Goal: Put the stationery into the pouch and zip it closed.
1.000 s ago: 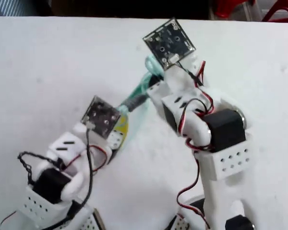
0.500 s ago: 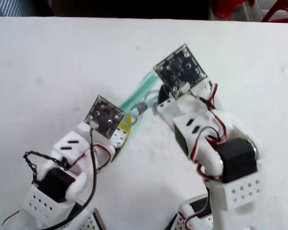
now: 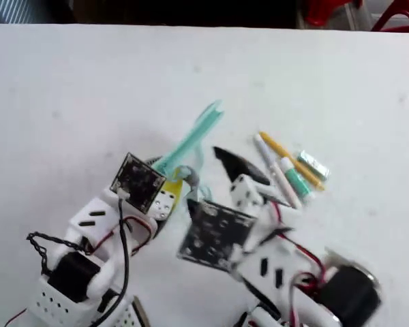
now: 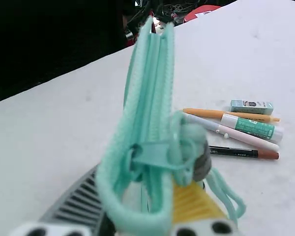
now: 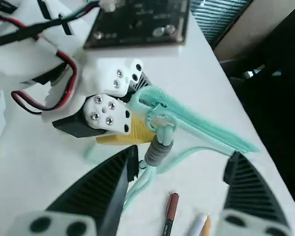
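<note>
High view. A mint-green pouch (image 3: 188, 141) stood on edge on the white table (image 3: 68, 82), slanting away from the left gripper (image 3: 169, 191), which pinched its near end. The right gripper (image 3: 235, 174) lay just beside the pouch. The stationery (image 3: 286, 167) lay loose on the table on the far side of that gripper, apart from the pouch.

Left wrist view. The left gripper (image 4: 137, 211) clamped the pouch (image 4: 147, 108) between a yellow pad and a black ribbed finger. The zipper edge faced up, and a grey bead (image 4: 201, 160) hung on a mint cord (image 4: 226, 196) from the pull. Beyond lay an orange pen (image 4: 216, 114), a white pen (image 4: 231, 133), a green-labelled tube (image 4: 250, 128), a small printed box (image 4: 250, 105) and a black pen (image 4: 238, 153) with a brown cap. Their print was too small to make out.

Right wrist view. The right gripper (image 5: 182, 157) had its two black ribbed fingers spread wide, holding nothing. The grey bead (image 5: 159, 151) hung between them. Farther off, the left gripper (image 5: 130, 115) gripped the pouch (image 5: 201, 125) at its end. The black pen (image 5: 170, 209) lay near the right gripper.
</note>
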